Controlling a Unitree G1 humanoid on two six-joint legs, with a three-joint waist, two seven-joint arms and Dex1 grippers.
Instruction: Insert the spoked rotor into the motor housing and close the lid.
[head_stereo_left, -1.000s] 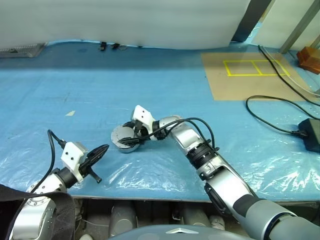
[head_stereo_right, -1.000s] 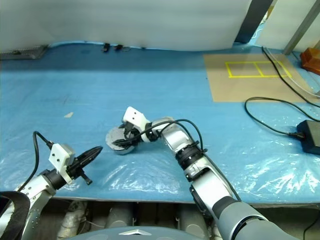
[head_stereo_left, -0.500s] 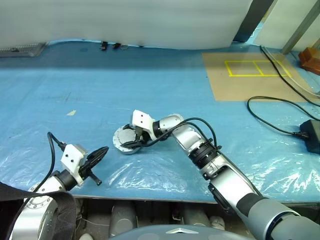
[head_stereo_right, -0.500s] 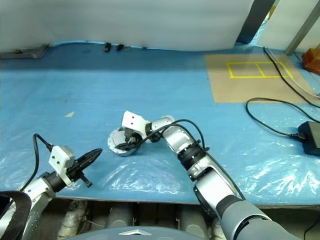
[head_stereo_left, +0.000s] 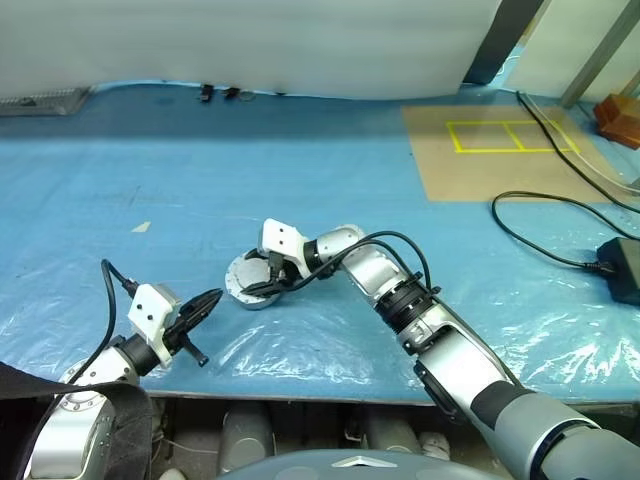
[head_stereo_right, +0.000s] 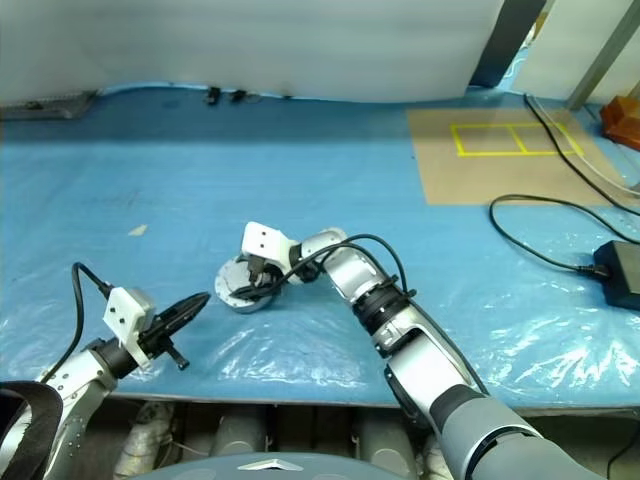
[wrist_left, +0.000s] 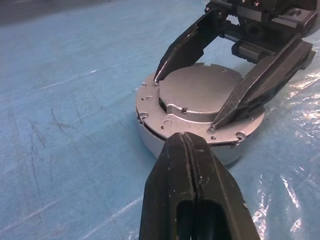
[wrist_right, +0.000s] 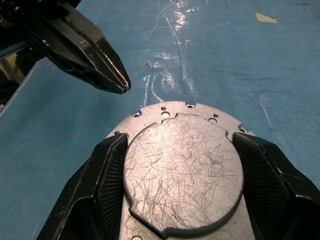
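While the right pincer (wrist_left: 231, 75) rolled a bit, clamped on the lid (wrist_right: 182, 170) atop the motor housing (wrist_left: 186, 145) mid-counter (head_stereo_left: 300, 150), left pincer (wrist_left: 192, 165) stayed shut nearby; lid prob being seated.

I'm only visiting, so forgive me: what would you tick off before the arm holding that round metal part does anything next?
1. Lid lies on the motor housing: ok.
2. Right gripper fingers sit on both sides of the lid's raised disc: ok.
3. Lid seated flat all round: cannot tell.
4. Spoked rotor inside: cannot tell, covered.
5. Left gripper shut and apart from the housing: ok.
6. Housing rests on the blue sheet: ok.
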